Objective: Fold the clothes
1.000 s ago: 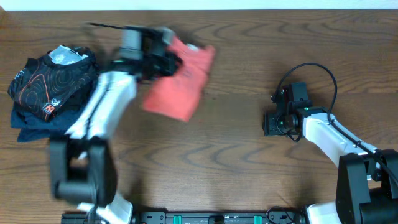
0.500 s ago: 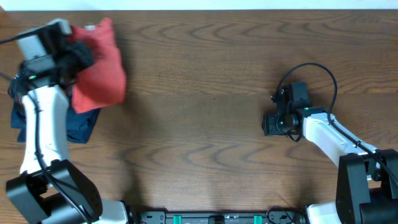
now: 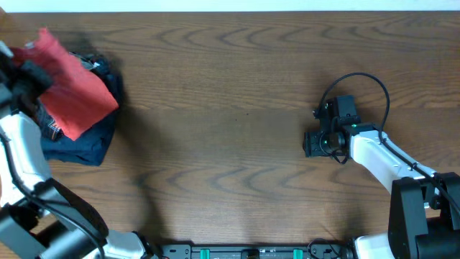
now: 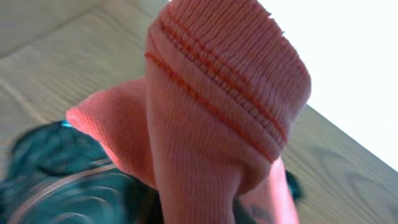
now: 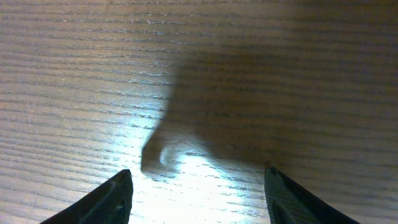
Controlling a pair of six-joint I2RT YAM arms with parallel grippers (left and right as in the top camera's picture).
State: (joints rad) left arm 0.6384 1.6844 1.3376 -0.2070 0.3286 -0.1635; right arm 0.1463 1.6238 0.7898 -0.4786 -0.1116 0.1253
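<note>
T-shirt point(image 3: 75, 101) at far left of bench point(image 3: 230, 108), over garment pile point(image 3: 83, 147); right tool point(image 5: 198, 186) well apart, right side.

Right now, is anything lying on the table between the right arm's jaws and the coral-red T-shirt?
Nothing visible. Only bare brown wooden table lies between them. The coral-red cotton T-shirt is at the far left, clamped in the left jaws, hanging over the dark pile of folded garments.
</note>
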